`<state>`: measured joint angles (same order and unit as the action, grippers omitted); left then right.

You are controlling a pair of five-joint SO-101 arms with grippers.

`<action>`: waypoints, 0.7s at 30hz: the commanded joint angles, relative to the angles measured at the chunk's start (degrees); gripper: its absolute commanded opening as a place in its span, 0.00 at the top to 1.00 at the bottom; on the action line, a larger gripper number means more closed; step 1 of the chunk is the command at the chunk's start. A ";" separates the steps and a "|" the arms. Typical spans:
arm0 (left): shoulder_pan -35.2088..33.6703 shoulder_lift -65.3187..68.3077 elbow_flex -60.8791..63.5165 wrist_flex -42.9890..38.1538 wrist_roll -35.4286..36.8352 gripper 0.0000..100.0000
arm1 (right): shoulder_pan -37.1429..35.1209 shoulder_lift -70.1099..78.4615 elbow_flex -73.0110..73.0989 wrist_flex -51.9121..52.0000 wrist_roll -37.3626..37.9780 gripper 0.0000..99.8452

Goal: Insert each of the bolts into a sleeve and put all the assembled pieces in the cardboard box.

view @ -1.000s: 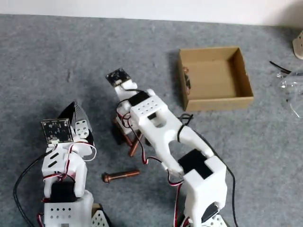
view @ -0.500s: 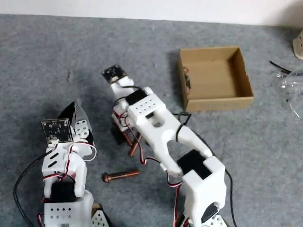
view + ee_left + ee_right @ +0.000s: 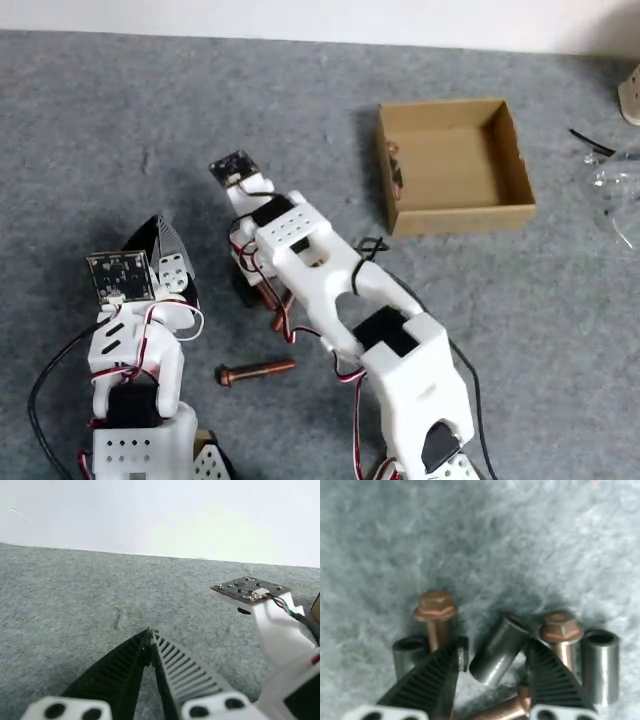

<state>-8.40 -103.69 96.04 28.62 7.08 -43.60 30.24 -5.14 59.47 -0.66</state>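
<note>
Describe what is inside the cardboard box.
In the cardboard box, a small coppery piece sits against the wall on the high view's left, too small to identify. Elsewhere brown floor shows; the near wall covers a strip.

Sleeve cluster (image 3: 497, 652): the right arm (image 3: 320, 265) is covering it in the high view.
Piece (image 3: 393, 170) in cardboard box (image 3: 460, 218): appearing too small to identify.

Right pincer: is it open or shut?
Open: the right pincer has its fingers apart, with a tilted sleeve lying between them.
</note>
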 commanded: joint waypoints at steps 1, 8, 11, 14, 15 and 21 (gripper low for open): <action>0.66 -0.92 1.10 -1.49 0.26 0.98 | 2.33 0.57 -1.45 -0.92 -0.53 0.88; 0.66 -0.92 1.10 -1.49 0.26 0.98 | 3.21 0.75 -0.84 -0.92 -0.18 1.00; 0.66 -0.92 1.10 -1.41 0.26 0.98 | 4.18 0.57 0.04 -0.92 -0.09 1.00; 0.66 -0.92 1.10 -1.41 0.26 0.98 | 5.76 0.13 -0.22 -0.40 0.44 1.00; 0.66 -0.92 1.10 -1.41 0.26 0.98 | 6.11 0.04 -0.40 1.10 1.58 1.00; 0.66 -0.92 1.10 -1.41 0.26 0.98 | 6.99 -9.89 0.04 5.14 5.19 1.00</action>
<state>-8.40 -103.69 96.04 28.62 7.08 -38.42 27.60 -5.05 63.43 3.03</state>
